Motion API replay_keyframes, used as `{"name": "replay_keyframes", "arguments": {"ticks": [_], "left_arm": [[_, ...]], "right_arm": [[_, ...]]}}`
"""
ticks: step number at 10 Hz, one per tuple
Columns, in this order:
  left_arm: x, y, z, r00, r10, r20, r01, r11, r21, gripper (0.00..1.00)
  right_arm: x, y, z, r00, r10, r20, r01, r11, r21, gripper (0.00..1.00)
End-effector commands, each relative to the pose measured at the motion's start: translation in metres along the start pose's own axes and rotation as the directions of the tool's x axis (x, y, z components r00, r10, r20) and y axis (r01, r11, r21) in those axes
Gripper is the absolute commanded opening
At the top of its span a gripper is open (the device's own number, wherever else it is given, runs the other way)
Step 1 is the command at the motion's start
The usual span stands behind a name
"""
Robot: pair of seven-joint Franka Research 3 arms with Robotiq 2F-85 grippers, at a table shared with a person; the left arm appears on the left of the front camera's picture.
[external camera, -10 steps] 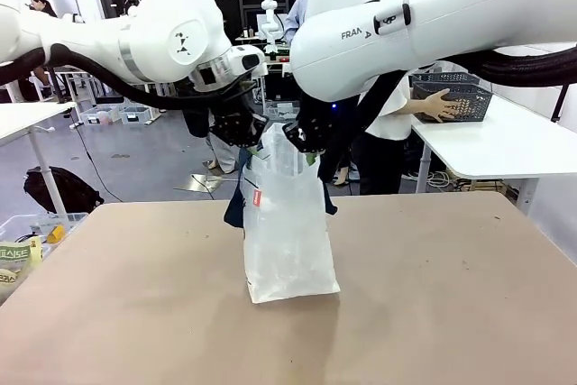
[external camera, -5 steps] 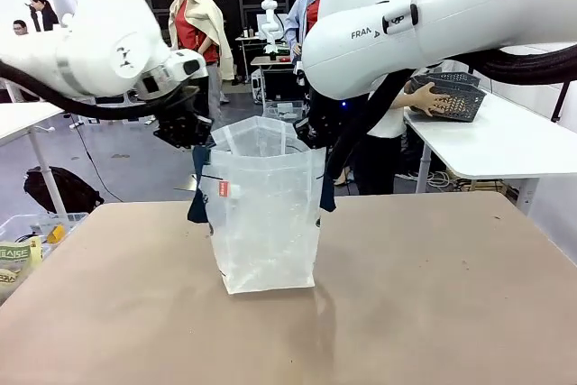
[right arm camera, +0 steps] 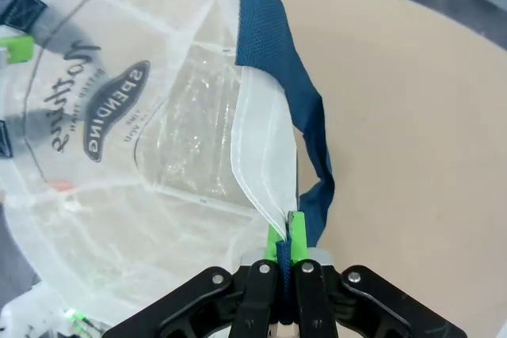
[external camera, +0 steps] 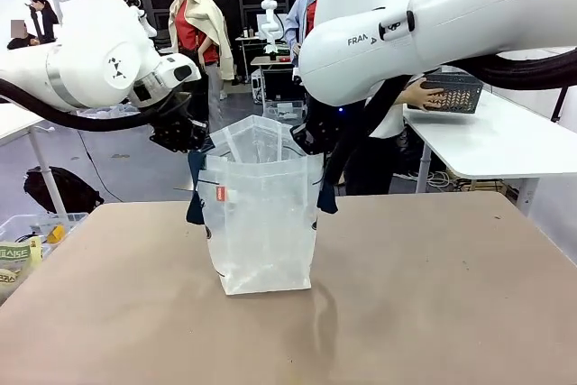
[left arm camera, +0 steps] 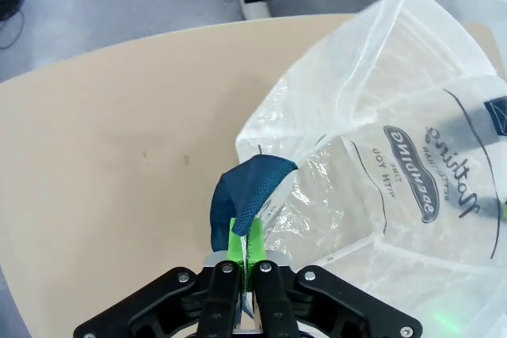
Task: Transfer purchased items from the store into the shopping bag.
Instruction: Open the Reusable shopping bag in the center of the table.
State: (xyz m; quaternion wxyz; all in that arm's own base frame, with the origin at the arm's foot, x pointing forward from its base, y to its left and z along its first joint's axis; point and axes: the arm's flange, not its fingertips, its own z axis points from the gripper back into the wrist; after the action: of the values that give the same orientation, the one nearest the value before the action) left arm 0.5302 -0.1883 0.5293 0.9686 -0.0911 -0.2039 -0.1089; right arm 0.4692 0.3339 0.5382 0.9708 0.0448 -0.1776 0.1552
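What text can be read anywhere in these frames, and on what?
"SPENDING", in an oval on the translucent whitish plastic shopping bag.
"nothing", script beside it; smaller lines too blurred.
"FRAN", cut off, on the white right robot arm.
Label in the clear plastic bin at left: partly hidden, unreadable.

Bright, even indoor light; soft shadow beside the shopping bag [external camera: 261, 223]; bowed wrist-view edges

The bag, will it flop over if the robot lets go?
Probably floppy: the bag is thin, crinkled, see-through plastic. It looks empty, so likely light. It might sag, since the left fingers and right fingers hold its top up by the blue handles.
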Motion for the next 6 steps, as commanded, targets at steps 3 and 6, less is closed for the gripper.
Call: {"name": "replay_keyframes", "arguments": {"ticks": [3, 6], "left_arm": [[-0.007, -0.024, -0.011, 0.994, -0.078, -0.077, 0.079, 0.997, 0.013, 0.00], [-0.010, -0.027, -0.010, 0.996, -0.069, -0.059, 0.069, 0.998, -0.001, 0.00]], "right_arm": [[-0.011, 0.017, -0.008, 1.000, 0.007, -0.012, -0.007, 1.000, 0.006, 0.00], [-0.007, 0.019, -0.002, 0.999, 0.031, -0.008, -0.031, 0.999, 0.010, 0.00]]}}
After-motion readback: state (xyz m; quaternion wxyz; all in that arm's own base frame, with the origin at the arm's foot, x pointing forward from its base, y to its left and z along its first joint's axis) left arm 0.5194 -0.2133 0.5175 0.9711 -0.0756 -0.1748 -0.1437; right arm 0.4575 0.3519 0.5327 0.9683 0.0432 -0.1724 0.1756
